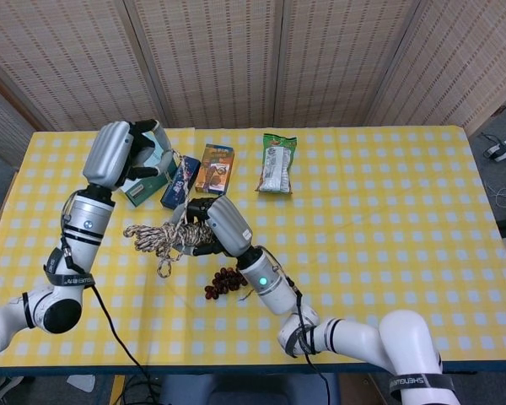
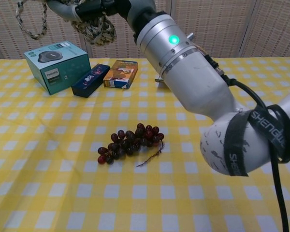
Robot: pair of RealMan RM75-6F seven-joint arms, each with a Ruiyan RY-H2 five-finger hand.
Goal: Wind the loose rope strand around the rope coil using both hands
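Rope coil [image 1: 158, 234] is up off the table [image 1: 379, 211], held in front of me above the yellow check cloth, between the two arms. My right hand [image 1: 199, 226] has its fingers closed around one end of the bundle; chest view shows the same grasp at the top edge, dark fingers wrapped on the braided coil [image 2: 95, 26]. Left hand [image 1: 143, 148] sits higher and further back, over the teal box [image 1: 145, 180]. A thin line runs from it down toward the coil, so I judge it's pinching the loose strand [image 1: 174, 159], but I can't tell the finger state for sure from either view.

Progress, as I read it: coil is lifted and secured, strand looks tensioned off to the left. Bundle shows several wraps already, though I can't separate original coil turns from wound ones. A loop [image 1: 163, 263] hangs free below the coil, also visible at top left in chest view [image 2: 31, 21], so there's slack not taken up. Call it mid-task.

Left to do: bring the left hand around the coil to lay more turns, feed the hanging loop in, then tuck the end.

Grapes [image 1: 225, 281] lie just beside my right forearm; the blue box [image 1: 181, 180], orange box [image 1: 213, 165] and snack pack [image 1: 277, 163] are behind.
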